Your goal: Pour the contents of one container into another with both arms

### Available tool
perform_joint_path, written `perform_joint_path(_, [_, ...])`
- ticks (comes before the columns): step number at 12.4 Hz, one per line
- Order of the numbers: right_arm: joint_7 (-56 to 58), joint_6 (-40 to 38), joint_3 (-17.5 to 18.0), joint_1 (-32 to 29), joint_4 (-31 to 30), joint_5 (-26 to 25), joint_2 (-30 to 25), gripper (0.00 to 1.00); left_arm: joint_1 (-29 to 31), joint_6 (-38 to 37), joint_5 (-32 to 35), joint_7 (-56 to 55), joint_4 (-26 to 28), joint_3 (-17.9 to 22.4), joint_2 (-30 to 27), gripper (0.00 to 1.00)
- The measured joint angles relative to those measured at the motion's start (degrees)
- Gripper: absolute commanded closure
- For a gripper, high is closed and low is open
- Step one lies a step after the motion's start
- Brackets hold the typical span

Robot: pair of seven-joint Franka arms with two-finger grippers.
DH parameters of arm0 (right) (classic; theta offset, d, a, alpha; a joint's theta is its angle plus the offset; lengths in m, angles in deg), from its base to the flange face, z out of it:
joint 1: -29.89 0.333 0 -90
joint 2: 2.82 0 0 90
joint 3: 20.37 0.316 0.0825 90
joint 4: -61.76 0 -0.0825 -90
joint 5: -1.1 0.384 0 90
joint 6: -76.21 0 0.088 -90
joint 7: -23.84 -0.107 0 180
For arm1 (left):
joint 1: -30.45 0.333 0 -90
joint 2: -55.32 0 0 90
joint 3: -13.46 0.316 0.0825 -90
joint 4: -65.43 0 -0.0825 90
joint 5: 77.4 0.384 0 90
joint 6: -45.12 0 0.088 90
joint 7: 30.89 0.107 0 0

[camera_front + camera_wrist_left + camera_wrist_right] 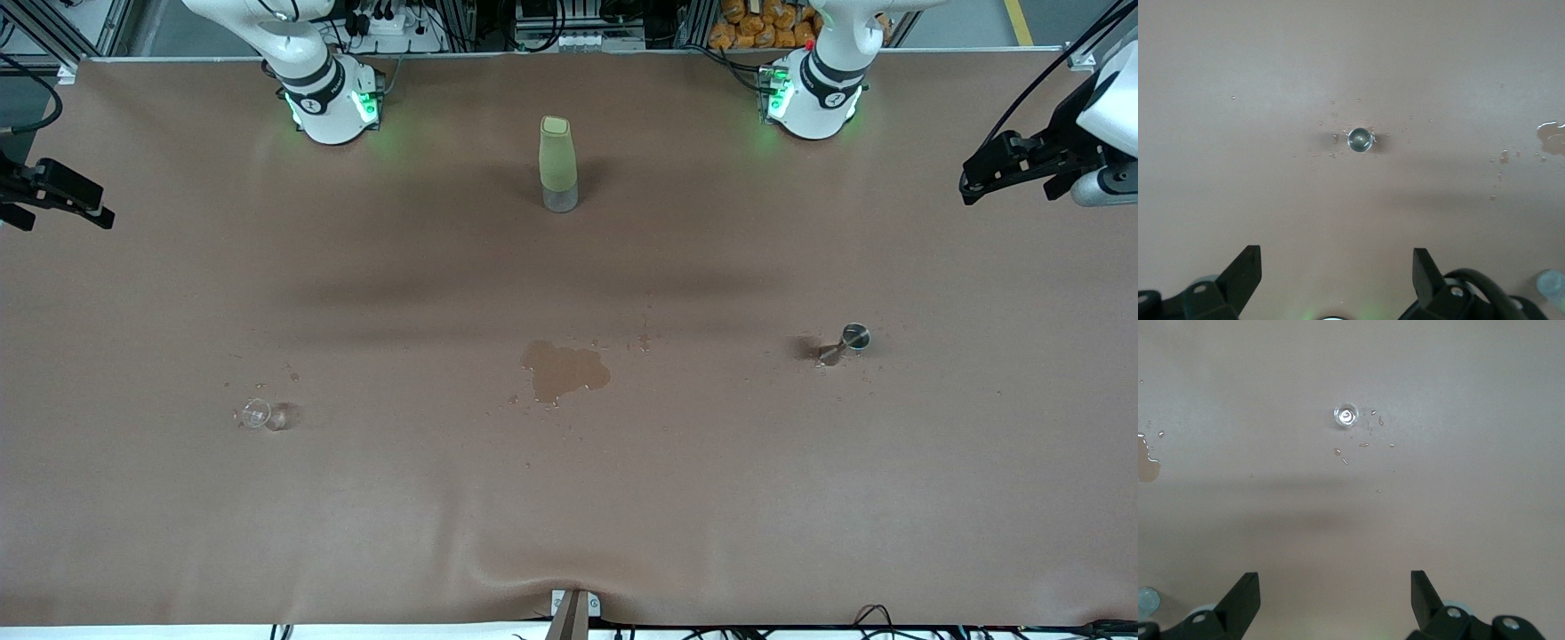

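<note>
both arms parked high and wide, two small containers standing untouched on a wet tabletop

the left gripper (1337, 270) hangs high over the left arm's end of the tabletop (569, 498) with its fingers (1245, 270) spread wide and holding nothing; the right gripper (1335, 593) hangs over the right arm's end, fingers (1245, 593) just as wide and bare. a small metal jigger (845, 342) stands upright toward the left arm's end, a small clear glass (258, 414) toward the right arm's end, well apart from each other. between them lies a puddle (564, 371) with droplets scattered around both vessels. a tall green bottle (558, 164) stands near the bases. judging by this, either a pour is over with some spilled, or the lift and pour are yet to come; nothing is gripped now.
</note>
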Motion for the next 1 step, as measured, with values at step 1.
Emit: perform_joint_path(1, [0.0,0.0,0.0,0.0,0.0,0.1,0.0,0.00,0.0,-0.6,-0.6,0.0,-0.3,0.0,-0.1,0.00])
